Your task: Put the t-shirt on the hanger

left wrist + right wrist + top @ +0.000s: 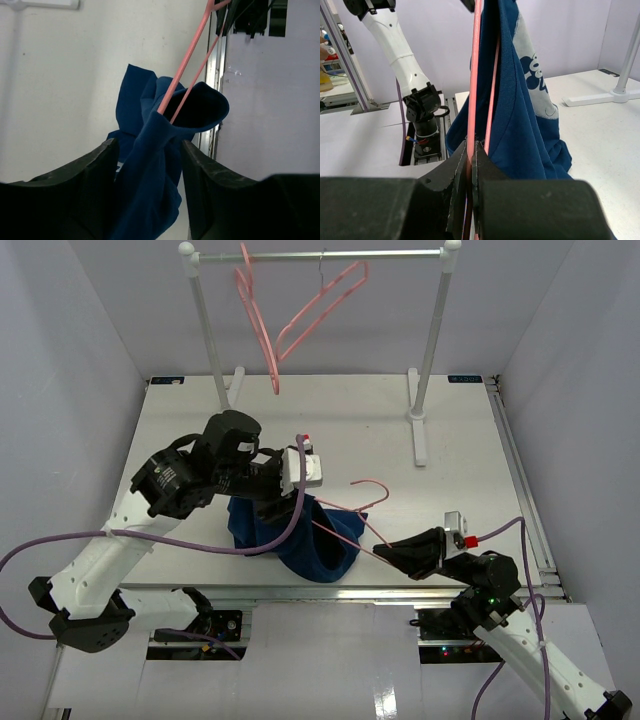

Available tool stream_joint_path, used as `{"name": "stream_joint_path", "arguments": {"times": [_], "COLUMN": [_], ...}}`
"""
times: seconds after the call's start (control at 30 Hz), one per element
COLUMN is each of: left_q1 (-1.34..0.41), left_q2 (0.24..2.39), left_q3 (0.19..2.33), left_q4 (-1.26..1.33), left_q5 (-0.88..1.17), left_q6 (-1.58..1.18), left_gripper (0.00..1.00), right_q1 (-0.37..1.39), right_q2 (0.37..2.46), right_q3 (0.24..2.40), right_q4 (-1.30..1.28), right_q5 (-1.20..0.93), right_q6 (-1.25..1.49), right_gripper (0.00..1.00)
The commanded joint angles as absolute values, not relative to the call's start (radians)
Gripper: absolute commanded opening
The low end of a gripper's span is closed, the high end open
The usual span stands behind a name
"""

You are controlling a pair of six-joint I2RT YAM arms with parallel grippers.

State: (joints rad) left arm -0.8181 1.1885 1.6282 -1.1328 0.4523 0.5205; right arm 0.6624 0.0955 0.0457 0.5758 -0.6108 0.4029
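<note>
The navy t-shirt (pixel 305 540) hangs bunched above the table's near middle, partly threaded on a pink hanger (pixel 352 512) whose hook points toward the rack. My left gripper (pixel 288 492) is closing on a thick fold of the t-shirt (pixel 150 170). Its fingers (pixel 102 175) flank the cloth, and the hanger (pixel 186 70) enters the shirt opening above. My right gripper (pixel 385 552) is shut on the hanger's thin pink bar (pixel 472 75), right of the shirt. In the right wrist view (pixel 472 150) the shirt (pixel 520 115) drapes along the hanger, showing a white print.
A white rack (pixel 320 255) stands at the table's back with two more pink hangers (pixel 262 325) on its bar. Its feet (pixel 418 435) rest on the table. Purple cables trail from both arms. White walls close in the left and right sides.
</note>
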Motion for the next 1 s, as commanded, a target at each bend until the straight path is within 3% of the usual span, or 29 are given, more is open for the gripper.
{"name": "stream_joint_path", "arguments": {"times": [0.0,0.07,0.13,0.23,0.5,0.97], "left_q1": [-0.874,-0.895,-0.913,-0.928,-0.948,-0.965], "left_q2": [1.215,1.231,1.240,1.253,1.306,1.419], "left_q3": [1.596,1.586,1.590,1.606,1.632,1.683], "left_q4": [-1.178,-1.181,-1.179,-1.151,-1.049,-1.056], "left_q5": [0.426,0.427,0.477,0.588,0.677,0.680], "left_q6": [0.545,0.541,0.541,0.540,0.505,0.488], "left_gripper": [0.55,0.30,0.13,0.07,0.10,0.27], "right_q1": [0.664,0.664,0.665,0.665,0.666,0.666], "right_q2": [0.112,0.125,0.139,0.174,0.338,0.455], "right_q3": [0.116,0.125,0.134,0.149,0.226,0.316], "right_q4": [0.641,0.644,0.658,0.696,0.770,0.730], "right_q5": [-0.620,-0.619,-0.618,-0.622,-0.668,-0.713], "right_q6": [0.384,0.381,0.381,0.392,0.417,0.377], "right_gripper": [0.08,0.08,0.08,0.08,0.08,0.08]}}
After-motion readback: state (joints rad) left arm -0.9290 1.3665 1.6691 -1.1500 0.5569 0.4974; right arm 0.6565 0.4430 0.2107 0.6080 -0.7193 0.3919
